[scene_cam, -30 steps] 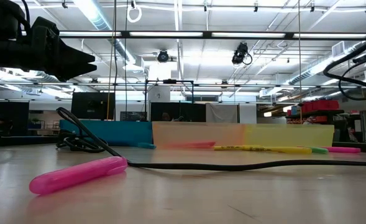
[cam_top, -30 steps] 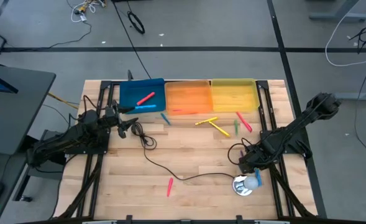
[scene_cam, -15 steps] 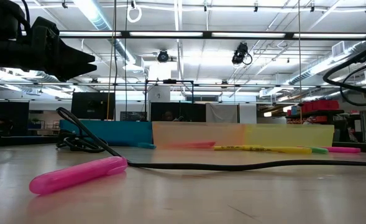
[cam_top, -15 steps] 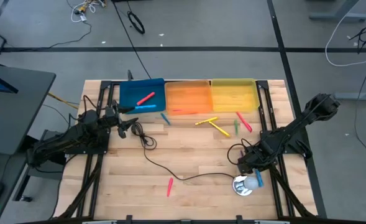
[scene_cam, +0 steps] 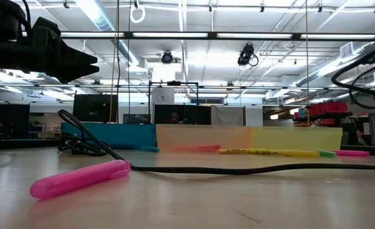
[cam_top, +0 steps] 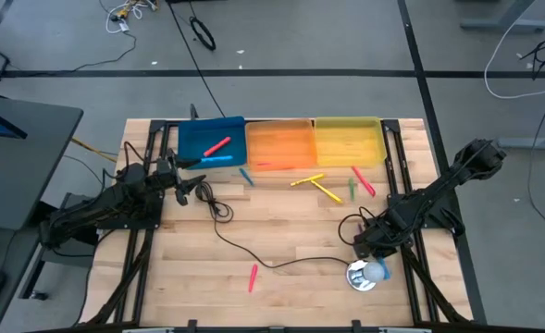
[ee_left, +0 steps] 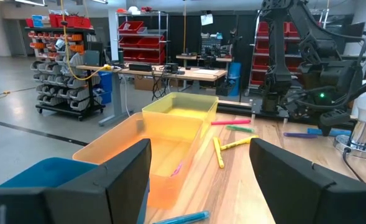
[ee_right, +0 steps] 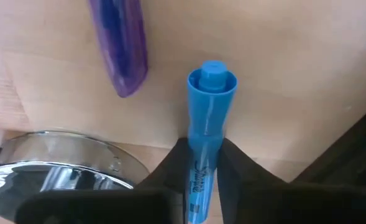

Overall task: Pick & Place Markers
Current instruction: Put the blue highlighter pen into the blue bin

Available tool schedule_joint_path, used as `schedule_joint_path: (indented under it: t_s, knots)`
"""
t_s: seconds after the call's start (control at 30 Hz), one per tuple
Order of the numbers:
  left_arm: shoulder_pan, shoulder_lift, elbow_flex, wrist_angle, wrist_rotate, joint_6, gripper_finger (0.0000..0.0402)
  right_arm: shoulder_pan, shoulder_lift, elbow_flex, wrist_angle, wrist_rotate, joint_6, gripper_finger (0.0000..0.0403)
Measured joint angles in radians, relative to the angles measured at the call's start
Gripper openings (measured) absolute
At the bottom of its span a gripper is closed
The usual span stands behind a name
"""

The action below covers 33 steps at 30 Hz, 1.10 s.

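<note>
High view, right gripper (cam_top: 372,252): low over the desk (cam_top: 281,231) just beside the round silver object (cam_top: 362,275), well away from the yellow tray (cam_top: 348,141).
High view, markers: several loose near the yellow tray, one pink marker (cam_top: 253,277) alone beyond the cable, two in the blue tray (cam_top: 211,141).
Low view, pink marker (scene_cam: 79,178): lying flat by the black cable (scene_cam: 238,169); smooth plastic, likely to roll.
Left wrist view, left gripper (ee_left: 198,180): fingers spread wide, nothing between them, beside the blue tray, facing along the tray row.
Right wrist view, blue marker (ee_right: 205,134): fingers narrowed against its barrel on both sides, cap end pointing away, next to the silver object.
Right wrist view, purple marker (ee_right: 118,46): loose, just beside the blue one.
Handling judgement: light, stiff, slick barrel; grip mid-barrel, across its width, to stop tipping.
</note>
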State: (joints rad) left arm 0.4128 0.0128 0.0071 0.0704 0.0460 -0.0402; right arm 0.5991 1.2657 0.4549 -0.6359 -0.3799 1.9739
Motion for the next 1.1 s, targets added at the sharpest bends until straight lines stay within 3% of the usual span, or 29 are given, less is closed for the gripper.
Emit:
schedule_joint_path:
  t_s: [0.6,1.1]
  knots:
    - [0.000,0.000,0.000,0.000,0.000,0.000,0.0280,0.001,-0.092,0.007,-0.055,0.076,-0.088,0.0040]
    - [0.000,0.000,0.000,0.000,0.000,0.000,0.0280,-0.006,-0.144,0.130,-0.311,0.166,-0.188,0.0040]
